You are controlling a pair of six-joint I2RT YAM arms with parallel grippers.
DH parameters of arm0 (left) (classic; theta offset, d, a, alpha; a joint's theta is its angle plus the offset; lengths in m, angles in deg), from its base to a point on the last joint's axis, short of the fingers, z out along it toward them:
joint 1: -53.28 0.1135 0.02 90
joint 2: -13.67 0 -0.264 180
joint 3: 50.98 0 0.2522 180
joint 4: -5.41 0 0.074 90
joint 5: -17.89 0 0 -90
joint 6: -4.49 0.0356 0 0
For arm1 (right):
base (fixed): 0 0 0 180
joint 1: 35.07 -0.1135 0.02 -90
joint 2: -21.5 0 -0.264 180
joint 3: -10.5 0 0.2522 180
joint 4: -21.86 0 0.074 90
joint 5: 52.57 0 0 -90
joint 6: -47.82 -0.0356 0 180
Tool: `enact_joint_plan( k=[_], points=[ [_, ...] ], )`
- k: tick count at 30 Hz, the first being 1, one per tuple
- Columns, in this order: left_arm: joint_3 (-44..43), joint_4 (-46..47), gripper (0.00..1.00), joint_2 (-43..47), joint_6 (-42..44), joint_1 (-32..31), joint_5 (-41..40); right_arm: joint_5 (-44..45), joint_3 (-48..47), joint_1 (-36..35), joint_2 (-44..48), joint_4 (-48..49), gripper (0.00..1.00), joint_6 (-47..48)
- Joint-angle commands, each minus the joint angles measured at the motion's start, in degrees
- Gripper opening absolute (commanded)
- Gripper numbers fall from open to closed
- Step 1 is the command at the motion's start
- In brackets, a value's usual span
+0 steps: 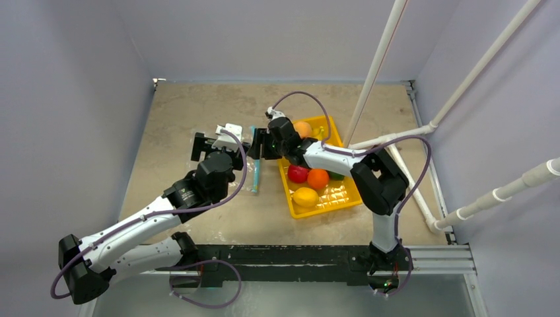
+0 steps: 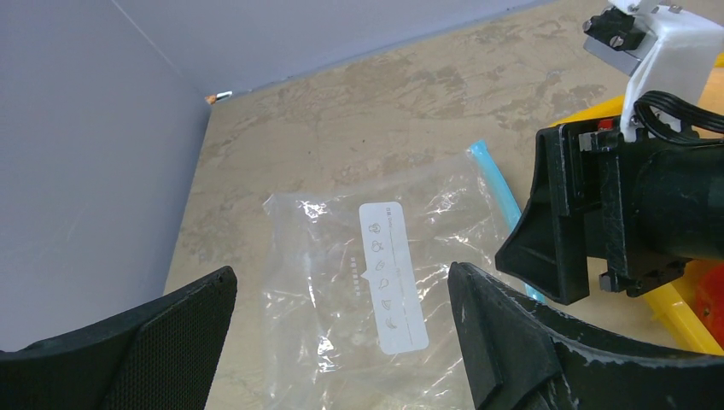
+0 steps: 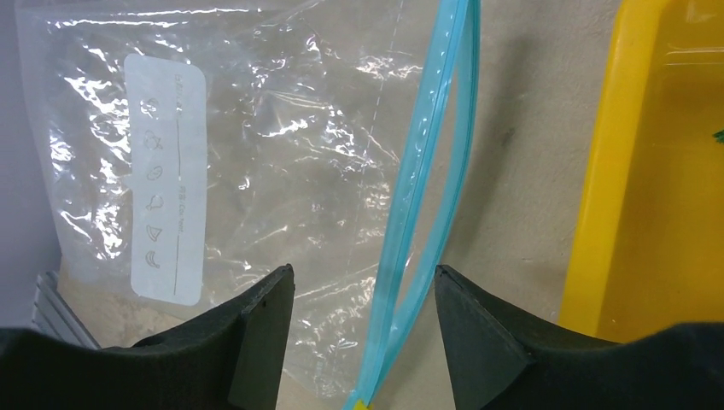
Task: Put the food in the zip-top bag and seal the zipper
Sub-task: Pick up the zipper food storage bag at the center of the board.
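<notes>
Beside the yellow tray (image 3: 615, 171), left claw (image 2: 341, 286) agape over zip-top bag (image 3: 282, 171), right claw (image 3: 365, 290) open astride zipper (image 3: 427, 137), both empty.

The zip-top bag (image 2: 316, 248) lies flat on the table (image 1: 191, 105), to the left of the tray (image 1: 340, 193). The zipper (image 3: 420, 171) runs along the bag's right side, the side nearest the tray, with a strip of bare table between them. The toy fruits (image 1: 318, 178) are in the tray, two at the far end and the others close together nearer the front. The left gripper (image 2: 341, 278) hangs over the bag. The right gripper (image 3: 363, 275) hangs over the zipper.
</notes>
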Motion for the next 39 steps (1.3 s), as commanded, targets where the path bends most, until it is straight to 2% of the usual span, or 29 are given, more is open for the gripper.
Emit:
enact_joint_plan(
  k=[1, 13, 25, 32, 39],
  points=[
    [-2.34, 0.53, 0.93, 0.87, 0.11, -0.07, 0.09, -1.86, -2.7, -0.14, -1.3, 3.42, 0.64, -1.03],
    [-2.35, 0.57, 0.93, 0.53, 0.11, -0.05, 0.23, -5.53, -1.19, -0.14, -3.96, 9.09, 0.65, -2.38],
    [-2.45, 0.58, 0.93, 0.29, 0.18, -0.06, 0.39, -12.21, 3.48, -0.14, -3.65, 18.09, 0.57, -2.57],
    [-2.38, 0.53, 0.93, 0.02, 0.14, -0.13, 0.34, -14.4, 6.89, -0.14, -2.56, 24.0, 0.37, -3.41],
    [-2.39, 0.4, 0.93, 0.0, 0.06, -0.05, 0.41, -16.53, 10.28, -0.14, -1.0, 30.34, 0.06, -5.01]
  ],
)
